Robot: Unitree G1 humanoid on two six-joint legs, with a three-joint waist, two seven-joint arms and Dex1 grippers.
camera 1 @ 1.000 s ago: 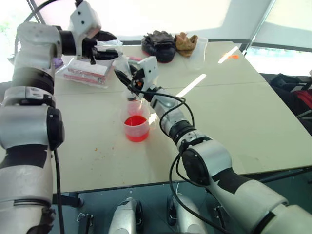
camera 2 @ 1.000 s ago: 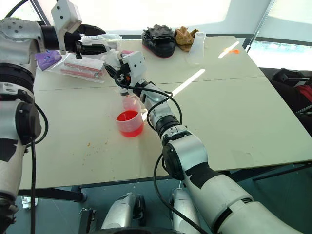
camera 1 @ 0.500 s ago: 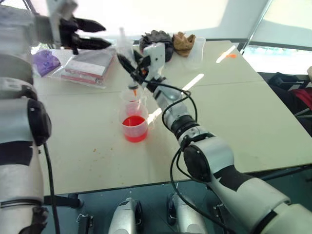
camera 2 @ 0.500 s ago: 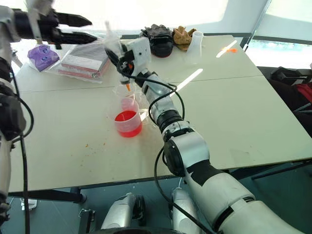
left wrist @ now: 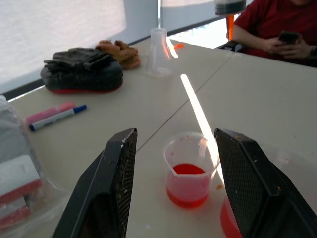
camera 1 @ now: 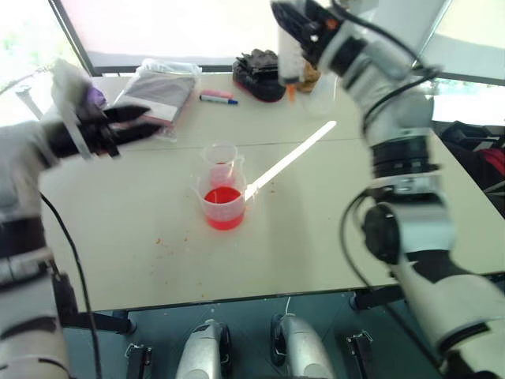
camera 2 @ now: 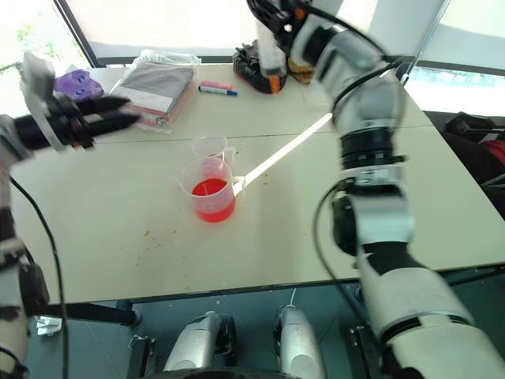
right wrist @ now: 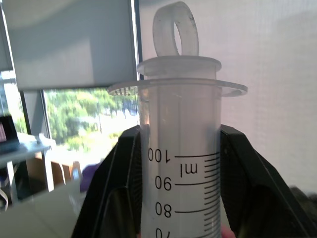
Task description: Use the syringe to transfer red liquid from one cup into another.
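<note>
The right gripper (right wrist: 178, 198) grasps the syringe (camera 1: 289, 55) upright, high over the table's (camera 1: 379, 197) far side, while the left gripper (left wrist: 173, 193) stands empty with fingers spread.

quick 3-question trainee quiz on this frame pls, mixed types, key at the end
1. True or false: the right gripper is shut on the syringe.
2. Multiple choice: which cup stands nearer the robot? A) the shorter, wider cup holding red liquid B) the taller, narrower cup C) the clear flask by the dark bundle
3. Short answer: what state is the left gripper in, and is it holding anything?

Key
1. True; its fingers clamp the barrel, held high above the far side of the table.
2. A
3. Open, holding nothing.
</note>
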